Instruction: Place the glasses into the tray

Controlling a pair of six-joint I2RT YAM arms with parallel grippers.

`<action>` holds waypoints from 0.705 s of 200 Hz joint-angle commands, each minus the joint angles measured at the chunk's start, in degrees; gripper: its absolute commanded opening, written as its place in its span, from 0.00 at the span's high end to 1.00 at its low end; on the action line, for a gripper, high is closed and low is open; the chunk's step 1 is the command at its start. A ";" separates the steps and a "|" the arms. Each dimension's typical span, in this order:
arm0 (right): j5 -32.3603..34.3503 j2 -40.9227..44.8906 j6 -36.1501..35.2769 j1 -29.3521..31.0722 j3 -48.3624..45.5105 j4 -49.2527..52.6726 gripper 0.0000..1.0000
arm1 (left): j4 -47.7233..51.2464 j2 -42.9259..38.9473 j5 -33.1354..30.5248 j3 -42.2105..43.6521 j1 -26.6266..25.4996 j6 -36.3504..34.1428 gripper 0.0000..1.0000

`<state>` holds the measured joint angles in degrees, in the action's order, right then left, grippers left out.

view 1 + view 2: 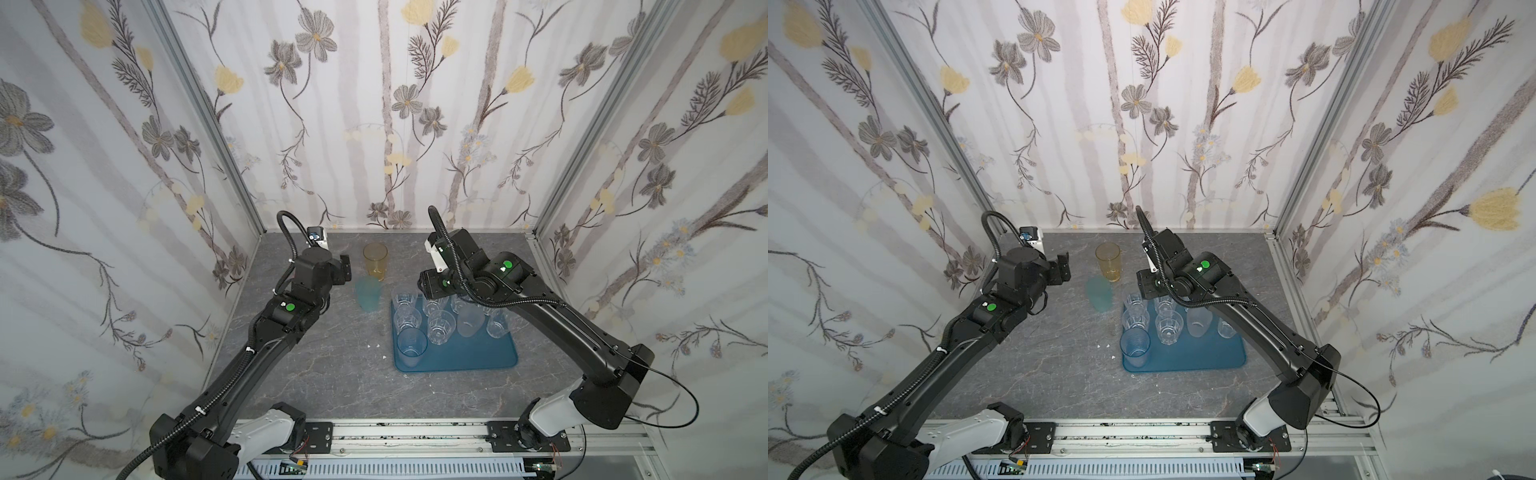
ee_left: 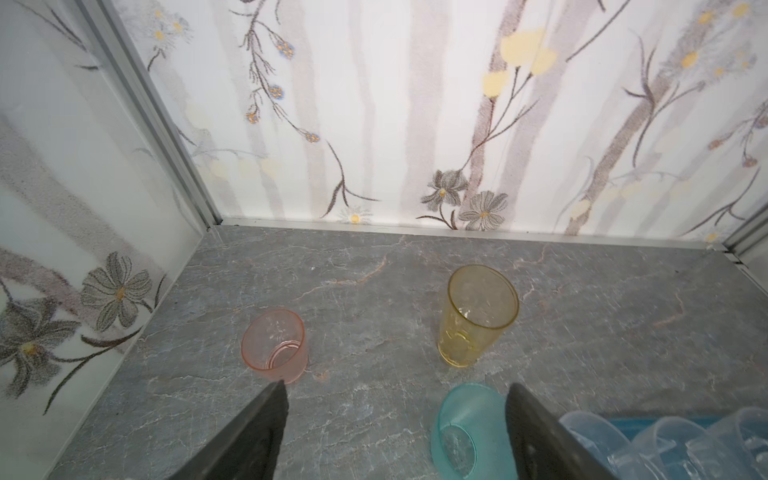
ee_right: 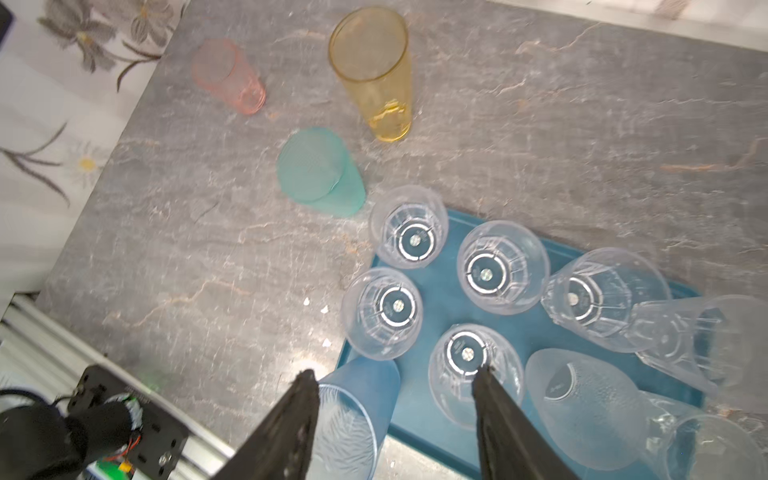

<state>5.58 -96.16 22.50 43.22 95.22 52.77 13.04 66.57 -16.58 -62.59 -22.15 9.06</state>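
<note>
Left end effector point(image 2: 397, 392) is hovering spread near the teal glass point(image 2: 465, 432) on the table point(image 2: 374, 415). Right end effector point(image 3: 395, 374), spread, is hanging over the crowded tray point(image 3: 446, 305), risking toppling standing glasses point(image 3: 503, 266).

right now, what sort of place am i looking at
Probably a robot test cell: left arm and right arm bolted to an aluminium rail, floral printed panels boxing in a marble-look tabletop.
</note>
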 commanded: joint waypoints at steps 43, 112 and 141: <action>5.67 -2.12 4.46 -0.51 -7.74 -17.66 0.40 | -1.05 18.45 11.24 -9.47 5.26 2.46 0.21; 6.14 -2.63 5.06 -0.45 -11.43 -26.81 0.38 | -1.13 28.68 16.13 -16.77 7.38 1.35 0.19; 5.04 -2.45 5.68 -0.51 -13.25 -27.10 0.38 | -1.08 30.01 16.48 -16.60 8.13 0.58 0.19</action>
<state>10.90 -98.74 27.00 42.70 83.48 29.36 12.67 95.81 -1.30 -78.74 -14.68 10.68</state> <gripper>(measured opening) 0.621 0.806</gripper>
